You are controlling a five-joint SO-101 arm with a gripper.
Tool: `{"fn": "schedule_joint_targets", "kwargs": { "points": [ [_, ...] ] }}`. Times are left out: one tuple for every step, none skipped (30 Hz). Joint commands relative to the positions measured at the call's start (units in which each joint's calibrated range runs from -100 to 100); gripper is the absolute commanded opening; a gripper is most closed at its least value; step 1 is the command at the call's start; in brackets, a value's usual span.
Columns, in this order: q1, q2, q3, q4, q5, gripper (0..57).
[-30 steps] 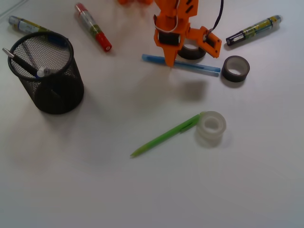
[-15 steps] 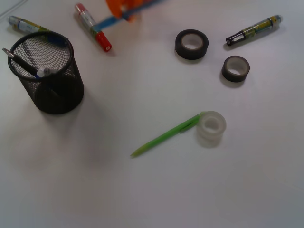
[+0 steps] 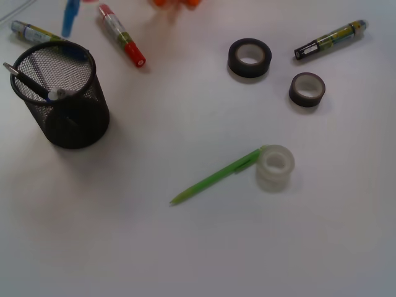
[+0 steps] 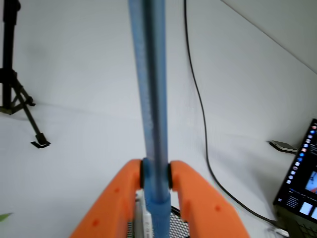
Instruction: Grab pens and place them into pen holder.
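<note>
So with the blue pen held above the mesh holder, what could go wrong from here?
The blue pen is pinched near one end between the gripper fingers, so it could swing or slip. It hangs near the pen holder rim, so it might catch the rim or the pens leaning inside.

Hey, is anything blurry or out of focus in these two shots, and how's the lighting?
Front view: soft, even light with faint shadows; the blue pen at the top edge is smeared, while the pen holder and green pen are fairly sharp. Wrist view: the blue pen and the orange fingers clamped on it are soft, being so close; the background is clearer.
</note>
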Motion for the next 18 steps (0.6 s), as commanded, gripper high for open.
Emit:
{"fn": "schedule_joint_targets", "kwargs": {
  "points": [
    [1.85,7.47,-0.01,-10.79,-1.03,0.4],
    [2.15,10.11,-0.01,-13.94,-1.42,0.4],
    [2.38,12.74,-0.01,-17.0,-1.81,0.4],
    [2.52,15.12,-0.01,-19.8,-2.05,0.4],
    [2.52,17.08,-0.01,-22.07,-2.05,0.4],
    [2.52,18.78,-0.01,-23.82,-2.05,0.7],
    [2.52,20.31,-0.2,-25.05,-2.05,2.4],
    [2.52,21.58,-0.38,-25.75,-2.05,5.9],
    [2.45,22.35,-0.65,-26.01,-2.1,10.1],
    [2.3,22.86,-0.74,-25.83,-2.44,14.0],
    [2.3,23.2,-0.74,-25.75,-3.08,16.9],
    [2.3,23.45,-0.74,-25.66,-3.42,19.3],
    [2.45,23.54,-0.74,-25.66,-3.57,20.8],
    [2.52,23.37,-0.83,-25.57,-3.47,21.6],
    [2.6,23.2,-0.92,-25.48,-3.32,22.0],
    [2.6,23.11,-1.28,-25.48,-2.69,22.2],
    [2.6,22.94,-2.01,-24.87,-1.86,22.2],
    [2.6,22.35,-3.09,-23.3,-0.98,22.3]
  ]
}}
